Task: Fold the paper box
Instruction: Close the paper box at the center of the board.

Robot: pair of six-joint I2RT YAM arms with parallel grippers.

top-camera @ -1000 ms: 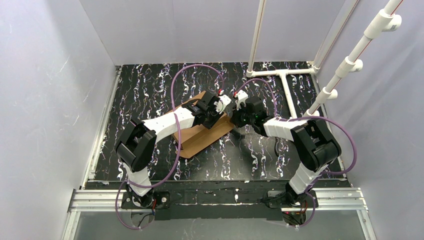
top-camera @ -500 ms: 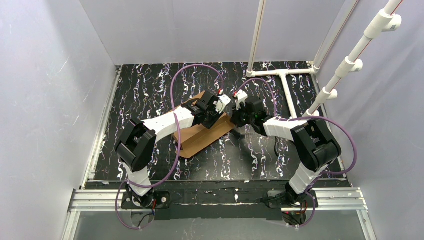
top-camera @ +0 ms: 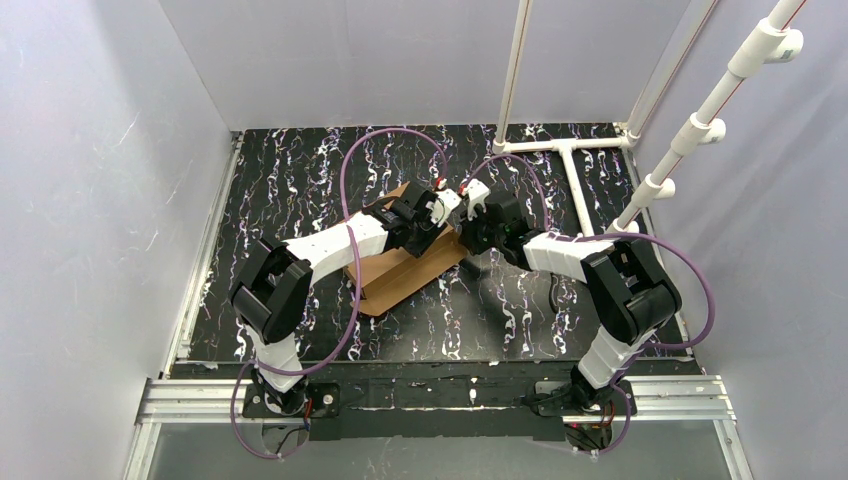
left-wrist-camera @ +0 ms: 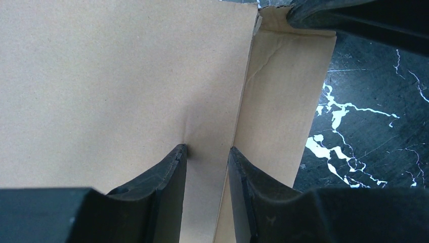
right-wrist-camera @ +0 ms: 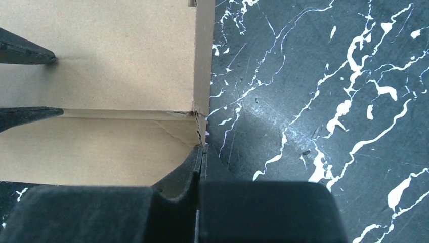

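A plain brown corrugated cardboard box lies on the black marbled tabletop. The left fingers, spread, straddle a fold in it. The right fingers, pressed together, touch its corner.

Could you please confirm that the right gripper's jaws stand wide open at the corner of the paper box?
Not quite: the right gripper is shut, with no gap showing, at the corner of the paper box, as the right wrist view shows.
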